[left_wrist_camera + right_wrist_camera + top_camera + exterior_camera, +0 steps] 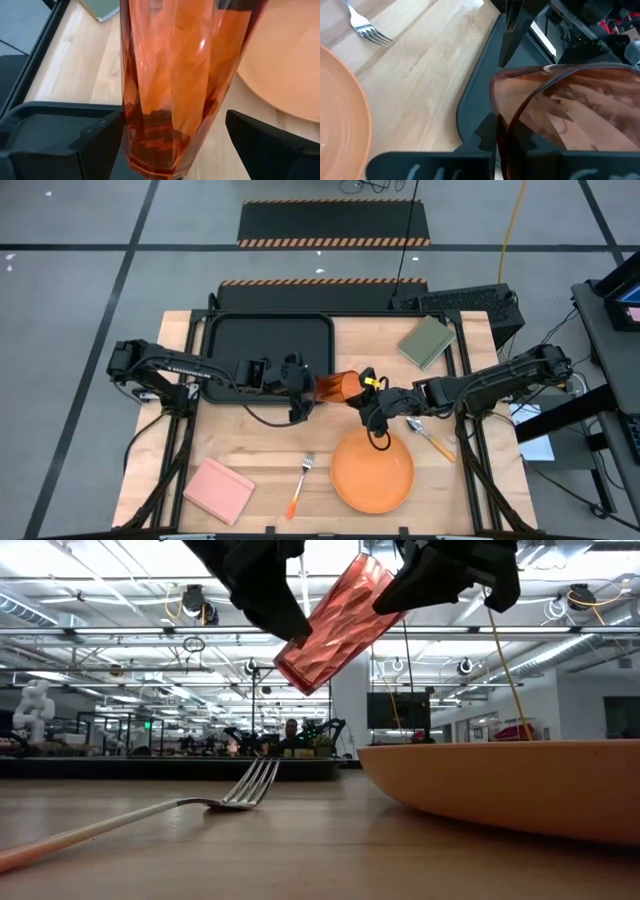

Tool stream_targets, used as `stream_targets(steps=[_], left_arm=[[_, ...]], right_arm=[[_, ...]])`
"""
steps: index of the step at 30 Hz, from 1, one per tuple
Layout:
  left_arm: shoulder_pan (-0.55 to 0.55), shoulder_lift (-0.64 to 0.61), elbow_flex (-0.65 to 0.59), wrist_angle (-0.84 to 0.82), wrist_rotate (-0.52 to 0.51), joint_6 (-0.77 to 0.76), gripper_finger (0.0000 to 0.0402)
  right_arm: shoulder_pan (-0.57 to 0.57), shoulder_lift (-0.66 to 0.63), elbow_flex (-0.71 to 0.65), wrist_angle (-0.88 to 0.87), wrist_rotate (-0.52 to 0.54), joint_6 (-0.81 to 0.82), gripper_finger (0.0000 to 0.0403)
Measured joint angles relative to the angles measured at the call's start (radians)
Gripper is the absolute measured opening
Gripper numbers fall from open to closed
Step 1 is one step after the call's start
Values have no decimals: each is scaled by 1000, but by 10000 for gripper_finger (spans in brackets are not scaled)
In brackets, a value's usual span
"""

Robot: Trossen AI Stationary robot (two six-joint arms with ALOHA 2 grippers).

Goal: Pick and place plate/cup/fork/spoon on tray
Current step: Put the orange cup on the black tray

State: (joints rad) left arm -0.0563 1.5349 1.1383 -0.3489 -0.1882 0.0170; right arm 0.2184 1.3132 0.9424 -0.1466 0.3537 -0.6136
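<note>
The translucent orange cup (338, 387) hangs tilted in the air just past the black tray's (225, 330) near right corner, base end low and rim end high (325, 625). My right gripper (368, 392) is shut on its rim end. My left gripper (303, 388) is open, its two fingers on either side of the cup's base end (150, 160). The orange plate (372, 470) lies flat near the front edge. The fork (300, 485) lies left of the plate and the spoon (430, 438) right of it. My right gripper holds the cup by its rim end (375, 575), coming slanted downward from the table's right side. A dark finger (520, 140) shows through the translucent wall. The cup is lifted clear of the table and slants down toward my left gripper.
A pink pad (218, 488) lies at the near left and an olive-green pad (427, 341) at the far right. Bare wood lies between the tray and the fork. The plate's rim (500, 790) stands just below the cup on the right.
</note>
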Motion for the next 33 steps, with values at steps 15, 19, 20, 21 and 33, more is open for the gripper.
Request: stream_targets(steps=[15, 19, 20, 21, 33], left_arm=[[40, -17, -46, 58, 64, 60, 352], [39, -19, -45, 69, 92, 69, 352], [40, -14, -45, 67, 93, 68, 352], [41, -9, -45, 68, 95, 68, 352], [77, -22, -43, 52, 198, 36, 372]], right_arm=[[0, 0, 0, 10, 5, -5, 4], [0, -2, 0, 13, 4, -11, 4], [0, -2, 0, 14, 3, -12, 4], [0, -3, 0, 13, 2, -12, 4], [-2, -5, 0, 35, 2, -30, 4]])
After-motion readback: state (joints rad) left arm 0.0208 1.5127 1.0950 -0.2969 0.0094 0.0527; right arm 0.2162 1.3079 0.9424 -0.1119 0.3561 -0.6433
